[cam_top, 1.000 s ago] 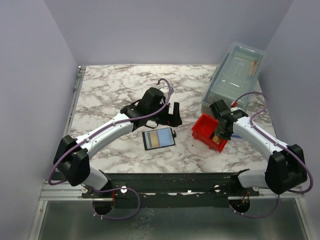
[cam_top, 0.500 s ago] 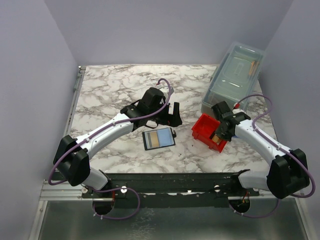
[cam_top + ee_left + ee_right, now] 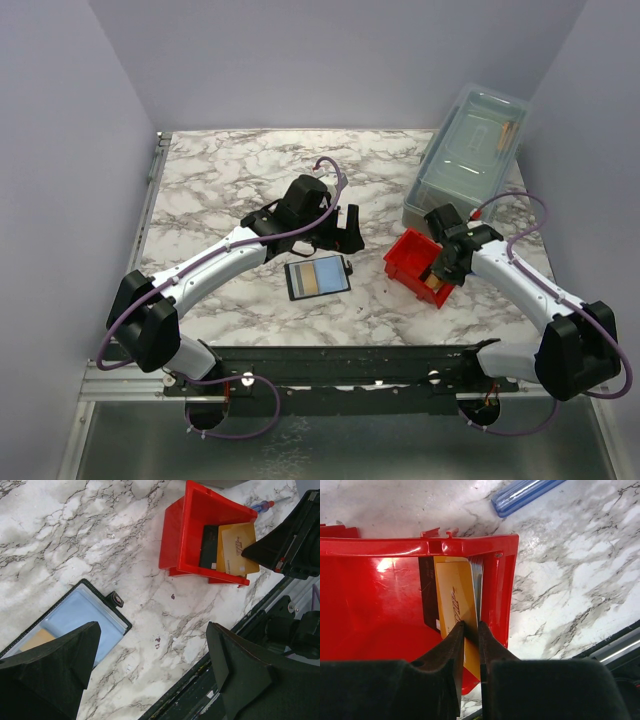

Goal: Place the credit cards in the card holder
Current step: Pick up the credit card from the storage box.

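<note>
Right end effector (image 3: pixel 471 625): narrow, its two fingers are at the long right edge of a thin flat orange-gold credit card (image 3: pixel 452 595), partway along it
Place of this card: inside the small red plastic bin (image 3: pixel 395 547), close to the bin's right wall, partly over a dark card (image 3: pixel 209 547); I judge it is not yet lifted clear
Long axis of the card: it runs past the fingers, which are at its side
Card holder: flat black rectangular wallet with pale blue-grey inner panel (image 3: pixel 318 277), lying open on the marble worktop (image 3: pixel 220 180); one orange card (image 3: pixel 37 639) seems already inside it
Direction for the coming move: the wallet lies to the left of the red bin, near it, with a strip of bare worktop between; its long axis goes about left to right, a little tilted
Nearer arm: the left end effector (image 3: pixel 348 230) is nearer to the wallet, just behind it, with fingers wide and holding nothing
Pose of right arm: bent in from the right side, wrist pointing down and forward into the bin
Judgement: the card must go up and out, then leftward
</note>
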`<action>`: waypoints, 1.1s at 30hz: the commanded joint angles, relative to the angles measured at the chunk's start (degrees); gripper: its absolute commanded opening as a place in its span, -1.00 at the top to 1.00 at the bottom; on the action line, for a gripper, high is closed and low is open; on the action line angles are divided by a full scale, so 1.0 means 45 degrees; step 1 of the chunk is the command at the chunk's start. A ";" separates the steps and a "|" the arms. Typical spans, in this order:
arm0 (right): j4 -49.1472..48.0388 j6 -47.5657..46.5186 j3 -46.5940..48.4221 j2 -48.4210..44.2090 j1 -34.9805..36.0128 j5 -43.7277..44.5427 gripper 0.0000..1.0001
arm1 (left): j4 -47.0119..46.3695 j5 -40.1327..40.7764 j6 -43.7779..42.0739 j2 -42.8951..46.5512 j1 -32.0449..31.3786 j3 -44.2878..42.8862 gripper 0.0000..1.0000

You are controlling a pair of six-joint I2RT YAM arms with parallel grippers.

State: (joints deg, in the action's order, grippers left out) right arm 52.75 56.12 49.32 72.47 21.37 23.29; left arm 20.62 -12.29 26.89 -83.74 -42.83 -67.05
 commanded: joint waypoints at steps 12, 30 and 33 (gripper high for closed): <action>0.1039 0.0157 -0.0223 -0.0056 -0.0041 -0.0059 0.64 | -0.0305 -0.0312 -0.0059 -0.0005 -0.0035 0.0173 -0.89; 0.1208 -0.0068 -0.0244 -0.0258 -0.0041 -0.0356 0.57 | -0.0344 -0.0475 -0.0020 -0.0011 -0.0048 0.0192 -0.89; 0.1035 -0.0136 -0.0315 -0.0251 -0.0041 -0.0393 0.58 | -0.0344 -0.0567 0.0018 -0.0072 -0.0036 0.0191 -0.89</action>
State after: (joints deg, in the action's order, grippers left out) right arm 55.77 56.03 49.15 72.18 21.37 22.63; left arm 20.43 -12.80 26.92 -83.74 -42.83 -67.05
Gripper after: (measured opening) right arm 0.218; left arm 0.943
